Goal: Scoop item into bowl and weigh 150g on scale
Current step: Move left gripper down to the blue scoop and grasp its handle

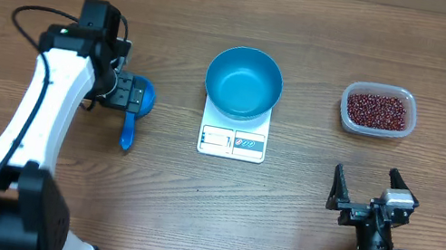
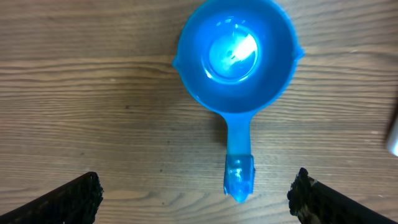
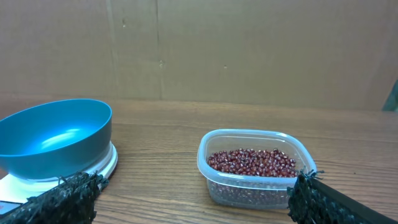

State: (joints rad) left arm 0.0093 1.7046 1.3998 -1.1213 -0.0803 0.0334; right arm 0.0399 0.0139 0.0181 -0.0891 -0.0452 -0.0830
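Right jaws spread, wood-grain table point(image 3: 161, 146), cardboard wall point(image 3: 249, 50) behind

Wooden table point(image 1: 277, 236): white scale point(image 1: 232, 141) centre, blue scoop point(image 1: 143, 100) left, clear container point(image 1: 373, 132) right, well apart.

Bright, even light from above. Hard glare spot inside scoop point(image 2: 236, 68); surface point(image 2: 93, 93) grain around it slightly soft.

My right hand point(image 3: 189, 193) hangs low over the wooden surface point(image 3: 161, 137), fingers point(image 3: 65, 198) spread wide at the bottom corners. Ahead, a clear container point(image 3: 208, 177) holds red-brown beans point(image 3: 252, 163). To its left, the blue bowl point(image 3: 56, 140) sits on the white scale point(image 3: 104, 165).
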